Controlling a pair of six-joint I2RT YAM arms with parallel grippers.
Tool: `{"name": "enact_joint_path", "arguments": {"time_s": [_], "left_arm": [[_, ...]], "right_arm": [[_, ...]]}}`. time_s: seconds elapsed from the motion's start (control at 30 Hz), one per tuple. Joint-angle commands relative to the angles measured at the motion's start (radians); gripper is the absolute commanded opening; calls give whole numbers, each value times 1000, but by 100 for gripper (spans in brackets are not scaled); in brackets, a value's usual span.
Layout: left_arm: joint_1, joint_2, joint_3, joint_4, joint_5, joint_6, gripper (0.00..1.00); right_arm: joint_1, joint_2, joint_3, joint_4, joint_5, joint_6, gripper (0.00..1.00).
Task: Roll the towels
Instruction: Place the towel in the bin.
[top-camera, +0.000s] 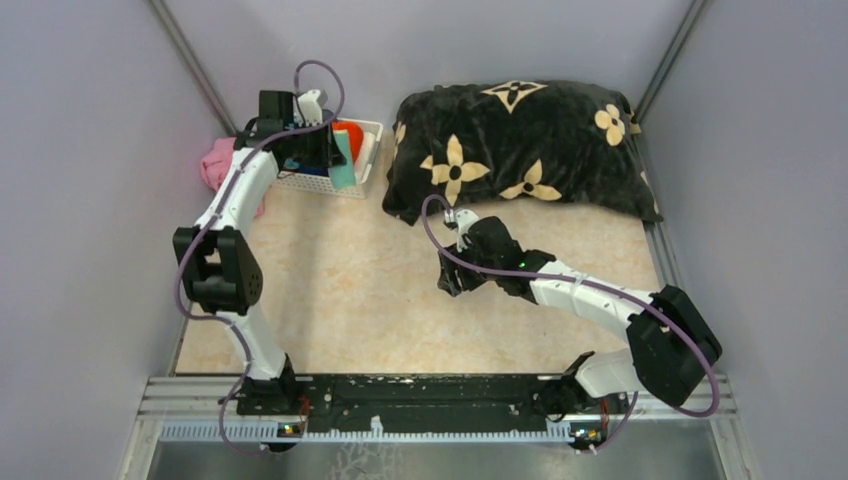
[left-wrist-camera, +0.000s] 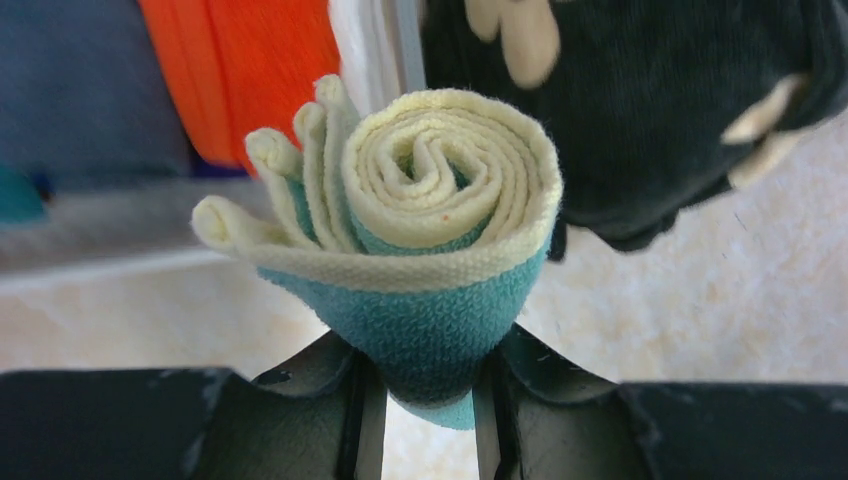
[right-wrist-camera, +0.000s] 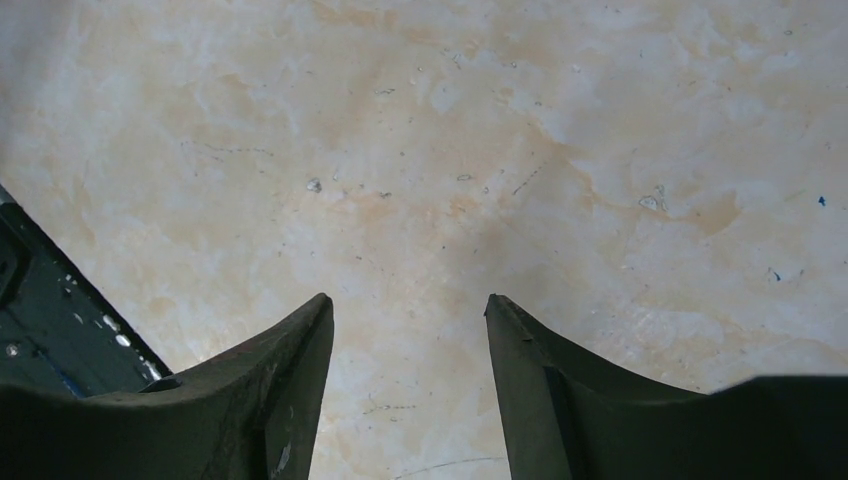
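At the far left corner of the table (top-camera: 350, 290), just past a pink cloth (top-camera: 213, 165) lying against the left edge, the left gripper (left-wrist-camera: 425, 392) hangs over a white basket (top-camera: 372, 128). Its jaws are partly closed and pinch the pale yellow and teal towel (left-wrist-camera: 440, 200) by its lower, teal side. That towel is already wound into a tight roll. The spiral end faces the wrist camera, and the roll's long axis runs across the fingers. The orange-red towel (top-camera: 349, 135) sits in the basket, just beyond the roll and to its left as the wrist sees it.

The next move seems to depend on the basket lying right under and ahead of this gripper, so the roll can go in on its side beside the orange-red one.

Toward the middle of the table, the right gripper (right-wrist-camera: 408, 300) hovers with its jaws apart and nothing between them, only bare surface below. It is well away from the basket. The black cushion (top-camera: 520, 150) fills the far right corner.
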Motion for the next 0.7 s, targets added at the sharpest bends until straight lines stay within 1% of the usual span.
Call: {"name": "enact_joint_path", "arguments": {"time_s": [0.0, 0.1, 0.2, 0.3, 0.4, 0.53, 0.63, 0.67], "left_arm": [[43, 159, 256, -170, 70, 216, 0], [65, 263, 410, -200, 108, 289, 0], [106, 367, 553, -211, 198, 310, 0], [130, 466, 682, -222, 229, 332, 1], [142, 540, 716, -219, 223, 358, 2], [148, 604, 717, -204, 178, 376, 6], [147, 634, 715, -173, 108, 362, 15], [147, 638, 710, -151, 88, 355, 21]], "right_arm": [[-7, -50, -10, 18, 35, -45, 58], [-7, -50, -15, 19, 45, -58, 58], [-8, -33, -10, 15, 56, -59, 58], [-8, -10, 1, 14, 57, -49, 58], [-6, 15, 10, 12, 54, -44, 58], [-8, 50, 28, -5, 61, -47, 57], [-8, 73, 36, -11, 55, -47, 56], [-8, 77, 36, -8, 50, -44, 56]]}}
